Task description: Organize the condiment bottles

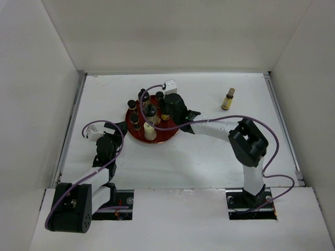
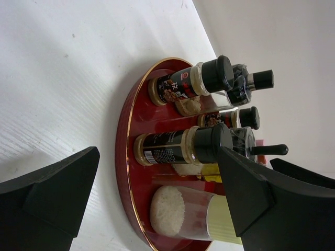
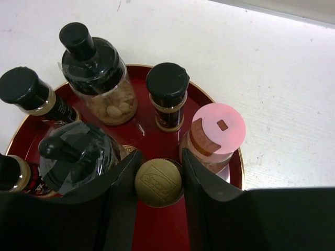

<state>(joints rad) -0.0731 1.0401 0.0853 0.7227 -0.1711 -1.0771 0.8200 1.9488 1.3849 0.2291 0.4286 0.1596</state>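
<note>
Most of the job looks done. L fingers [image 2: 157,154] spread wide, empty, just beside tray [image 1: 163,137] at its left rim. Tray holds the bunch of bottles [image 1: 150,111], upright. R fingers [image 3: 160,162] clamped on gold-cap bottle [image 3: 158,181] inside tray, next to pink-cap jar [image 3: 217,130]; prob. placing it. One amber bottle [image 1: 227,99] alone on bench [image 1: 209,157] far right, well apart: last to fetch.

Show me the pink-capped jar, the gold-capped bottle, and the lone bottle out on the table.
pink-capped jar [image 3: 219,128]: right wrist view, on its lid.
gold-capped bottle [image 3: 158,182]: right wrist view, on its cap.
lone bottle [image 1: 227,100]: top external view, on its body.
</note>
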